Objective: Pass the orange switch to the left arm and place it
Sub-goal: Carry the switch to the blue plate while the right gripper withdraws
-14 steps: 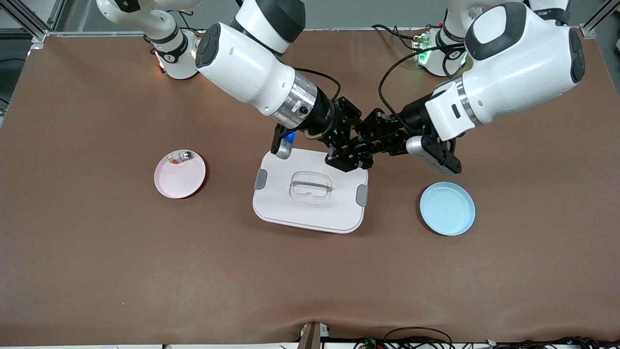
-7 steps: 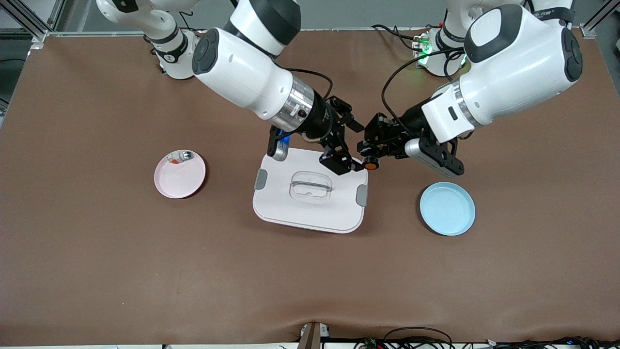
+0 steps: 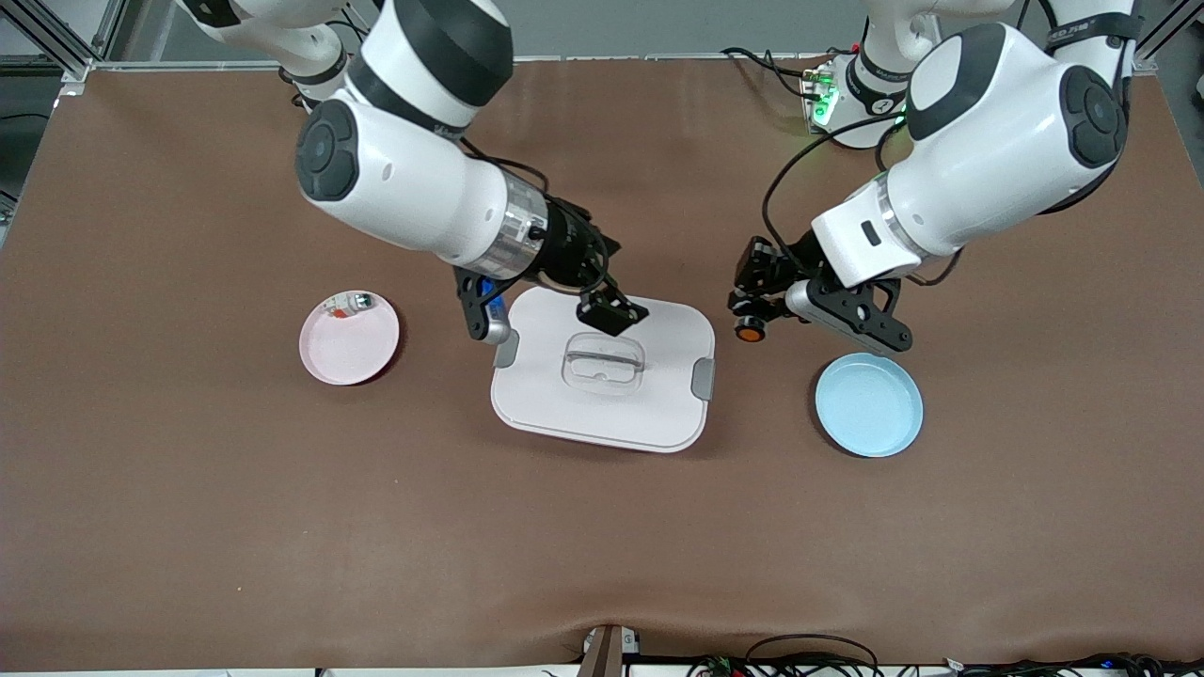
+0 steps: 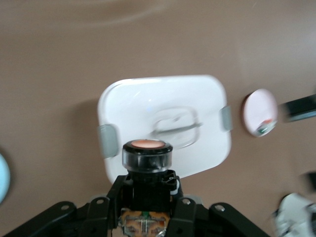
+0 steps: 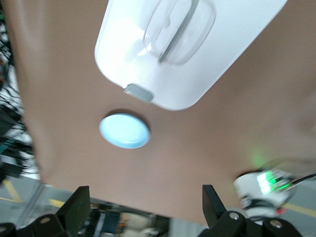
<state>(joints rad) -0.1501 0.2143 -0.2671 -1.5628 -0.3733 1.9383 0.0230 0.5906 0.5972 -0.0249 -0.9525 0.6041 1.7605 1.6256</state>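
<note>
Orange switch (image 3: 750,329) gripped in the fingers of the left gripper (image 3: 752,315), up in the air over bare desk (image 3: 602,545) between the box (image 3: 602,376) and the blue plate (image 3: 868,404), just off the box's clip at the left arm's end. In the left wrist view, the switch (image 4: 146,160) upright between the dark fingers, round orange cap under a clear rim, with the box (image 4: 163,123) spread out below it and its two grey side clips showing.

Right gripper (image 3: 611,310) hanging over the box, above the lid's edge farther from the front camera than the recessed clear handle (image 3: 603,362). Fingers (image 5: 76,207) spread apart in the right wrist view, holding nothing, with the box (image 5: 197,54) and the blue plate (image 5: 124,130) visible between them.

Pink plate (image 3: 349,337) on the desk beside the box, toward the right arm's end, carrying a small whitish-grey part (image 3: 348,305) near its rim. Blue plate on the desk beside the box toward the left arm's end, slightly nearer the front camera than the held switch appears
</note>
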